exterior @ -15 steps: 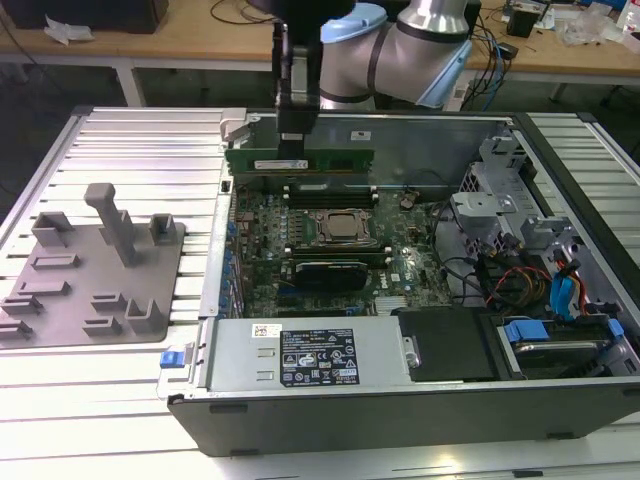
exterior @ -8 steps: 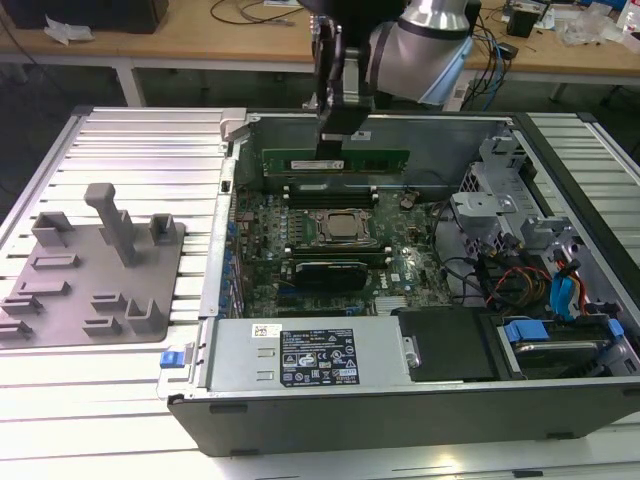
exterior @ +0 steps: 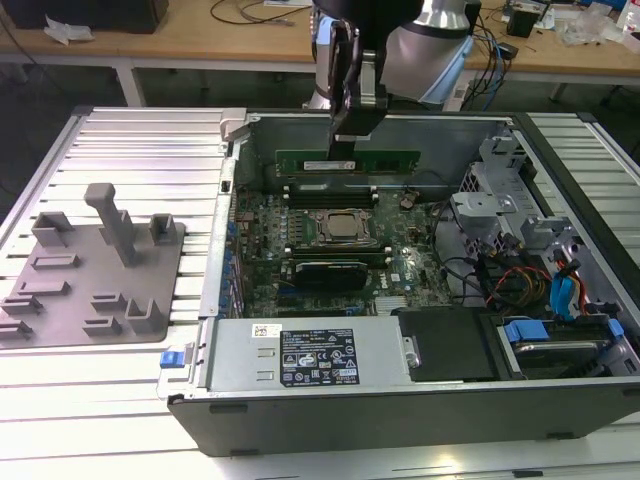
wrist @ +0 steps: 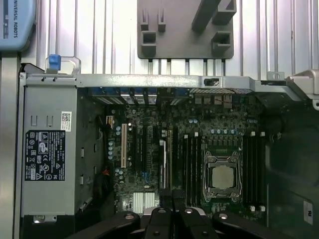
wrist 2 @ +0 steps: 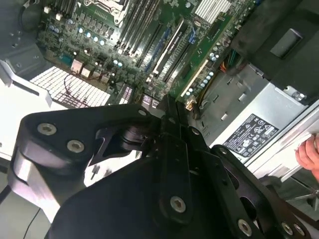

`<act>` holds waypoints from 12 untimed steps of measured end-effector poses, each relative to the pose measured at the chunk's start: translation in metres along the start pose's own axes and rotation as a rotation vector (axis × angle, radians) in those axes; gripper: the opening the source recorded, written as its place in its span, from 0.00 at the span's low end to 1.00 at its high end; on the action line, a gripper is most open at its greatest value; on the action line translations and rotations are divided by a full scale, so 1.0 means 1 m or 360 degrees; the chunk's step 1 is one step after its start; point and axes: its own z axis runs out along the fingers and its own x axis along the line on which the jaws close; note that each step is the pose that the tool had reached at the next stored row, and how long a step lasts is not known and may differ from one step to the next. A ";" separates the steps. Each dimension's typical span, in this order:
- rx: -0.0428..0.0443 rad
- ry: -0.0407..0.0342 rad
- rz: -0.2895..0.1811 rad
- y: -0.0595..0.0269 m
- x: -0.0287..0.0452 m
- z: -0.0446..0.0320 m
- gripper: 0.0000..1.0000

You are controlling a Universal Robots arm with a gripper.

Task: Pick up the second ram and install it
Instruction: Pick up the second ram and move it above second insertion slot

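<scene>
Pinching the second ram (exterior: 385, 160) at the middle of its upper edge, my gripper (exterior: 343, 148) hangs straight down above the open computer case (exterior: 400, 410), fingers drawn together on the thin green stick. The stick stands on edge and level, running across the exterior view from left to right. It is still high above the motherboard; its lower edge is well clear of the black memory slots (exterior: 330, 186). In the first wrist view my fingertips (wrist: 164, 198) sit close together over the motherboard (wrist: 149, 149). The grey holder tray (exterior: 95, 270) lies well apart from me on the slatted table (exterior: 130, 150), toward the exterior view's left. In the second wrist view a person's hand (wrist 2: 309, 154) shows near the power supply (wrist 2: 249, 132).
</scene>
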 end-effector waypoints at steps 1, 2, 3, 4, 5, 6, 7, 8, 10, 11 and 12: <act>0.0000 0.0000 0.0000 -0.0004 -0.0028 0.0014 0.09; 0.0000 0.0000 0.0000 -0.0008 -0.0049 0.0024 0.09; 0.0000 0.0000 0.0000 -0.0012 -0.0075 0.0043 0.09; 0.0000 0.0000 0.0000 -0.0021 -0.0124 0.0077 0.09; 0.0000 0.0000 0.0000 -0.0026 -0.0148 0.0100 0.09; 0.0000 0.0000 0.0000 -0.0029 -0.0158 0.0117 0.09; 0.0000 0.0000 0.0000 -0.0031 -0.0166 0.0131 0.09; 0.0000 0.0000 0.0000 -0.0036 -0.0181 0.0161 0.09; 0.0000 0.0000 0.0000 -0.0040 -0.0196 0.0188 0.09; 0.0000 0.0000 0.0000 -0.0046 -0.0219 0.0219 0.09; 0.0000 0.0000 0.0000 -0.0050 -0.0236 0.0238 0.09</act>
